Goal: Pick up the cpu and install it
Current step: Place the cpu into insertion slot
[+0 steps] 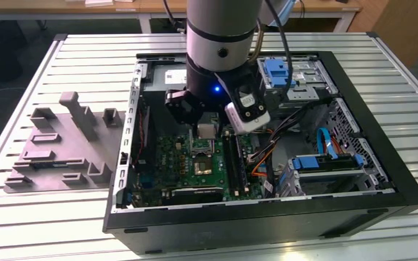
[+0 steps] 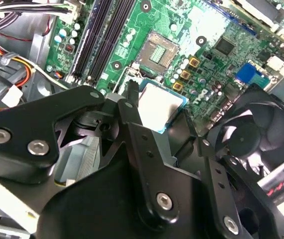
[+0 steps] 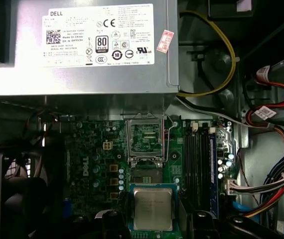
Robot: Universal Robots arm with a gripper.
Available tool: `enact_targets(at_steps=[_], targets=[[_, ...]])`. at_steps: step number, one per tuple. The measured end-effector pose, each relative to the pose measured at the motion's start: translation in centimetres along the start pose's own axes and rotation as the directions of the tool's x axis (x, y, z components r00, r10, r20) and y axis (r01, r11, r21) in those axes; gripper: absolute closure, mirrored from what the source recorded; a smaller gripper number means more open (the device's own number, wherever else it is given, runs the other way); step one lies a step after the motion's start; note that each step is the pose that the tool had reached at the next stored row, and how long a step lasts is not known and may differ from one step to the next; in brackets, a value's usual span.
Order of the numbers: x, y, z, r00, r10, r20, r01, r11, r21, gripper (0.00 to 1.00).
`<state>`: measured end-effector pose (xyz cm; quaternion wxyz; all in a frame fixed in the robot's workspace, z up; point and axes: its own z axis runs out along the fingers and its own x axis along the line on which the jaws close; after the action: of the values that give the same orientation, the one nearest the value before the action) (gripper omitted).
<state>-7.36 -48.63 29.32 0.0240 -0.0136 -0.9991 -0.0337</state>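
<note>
White printed label (image 3: 98, 35) with certification marks, red sticker (image 3: 165, 41), on grey box (image 3: 12, 74).

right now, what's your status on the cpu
gripper shut on the cpu, above the motherboard. cpu socket open, bare. nothing between them.

We see a robotics lab: slotted metal bench (image 1: 42, 223) and open PC (image 1: 267, 224) below the pincer (image 1: 206, 129), desks (image 1: 147, 6) beyond.

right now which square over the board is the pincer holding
The cpu, the silvery square with a green rim, gripped in the pincer. The other square, the empty socket, sits uncovered on the board beyond it.
</note>
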Motion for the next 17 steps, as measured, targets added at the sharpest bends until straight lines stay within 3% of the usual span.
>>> enact_targets(at_steps=[7, 17], targets=[[-0.06, -0.09, 1.20, 1.0000, 0.000, 0.0000, 0.000, 1.0000, -0.0002, 0.53], [-0.03, -0.10, 1.28, 1.0000, 0.000, 0.0000, 0.000, 1.0000, -0.0001, 0.53]])
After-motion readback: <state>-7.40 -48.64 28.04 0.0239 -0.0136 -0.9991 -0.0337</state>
